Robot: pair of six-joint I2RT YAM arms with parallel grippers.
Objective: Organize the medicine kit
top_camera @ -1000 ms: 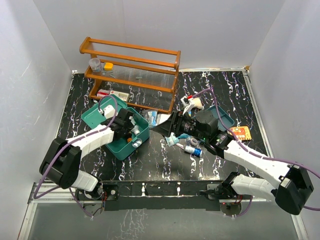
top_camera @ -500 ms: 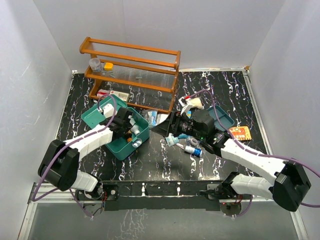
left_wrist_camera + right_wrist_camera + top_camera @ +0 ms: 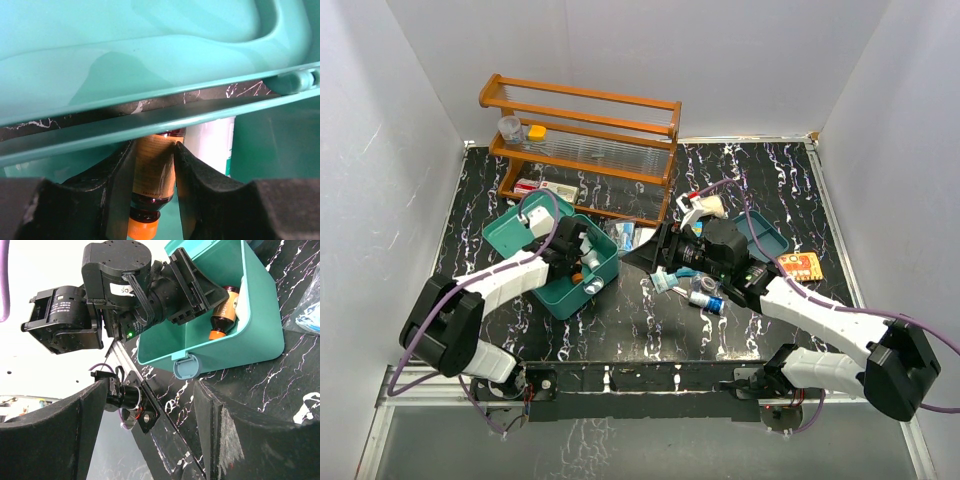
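My left gripper (image 3: 154, 155) is closed on an amber bottle (image 3: 152, 167) inside the open medicine kit (image 3: 165, 120).
Both pads press its label, with the orange cap pointing back at my wrist and a white container (image 3: 215, 142) just to the right. My right gripper (image 3: 155, 390) is spread wide and holds nothing (the kit sits just ahead of it).

Seen from the top external camera: on the black marbled table (image 3: 650, 335), a wooden rack (image 3: 582, 150) stands at the far edge. A clear cup (image 3: 509, 127) and a yellow-capped jar (image 3: 536, 132) sit on its shelf, red-and-white boxes (image 3: 542, 187) lie beneath, and an orange card (image 3: 801, 266) lies well to the right.
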